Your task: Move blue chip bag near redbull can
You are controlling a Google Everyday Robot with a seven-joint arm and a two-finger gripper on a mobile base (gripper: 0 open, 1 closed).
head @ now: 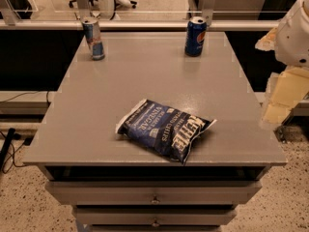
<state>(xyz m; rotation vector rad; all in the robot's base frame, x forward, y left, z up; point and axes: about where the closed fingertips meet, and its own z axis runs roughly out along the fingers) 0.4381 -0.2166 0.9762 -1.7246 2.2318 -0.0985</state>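
The blue chip bag (165, 130) lies flat near the front edge of the grey table (145, 71), dark navy with white lettering. The redbull can (92, 38) stands upright at the table's far left corner, slim, silver and blue. My gripper (281, 99) hangs at the right edge of the camera view, off the table's right side, well to the right of the bag and touching nothing. The white arm (297, 33) is above it.
A wider dark blue Pepsi-style can (195, 36) stands upright at the far right of the table. Drawers (154, 193) sit under the tabletop. A rail and glass partition (145, 24) run behind the table. Cables (9, 144) lie on the floor at left.
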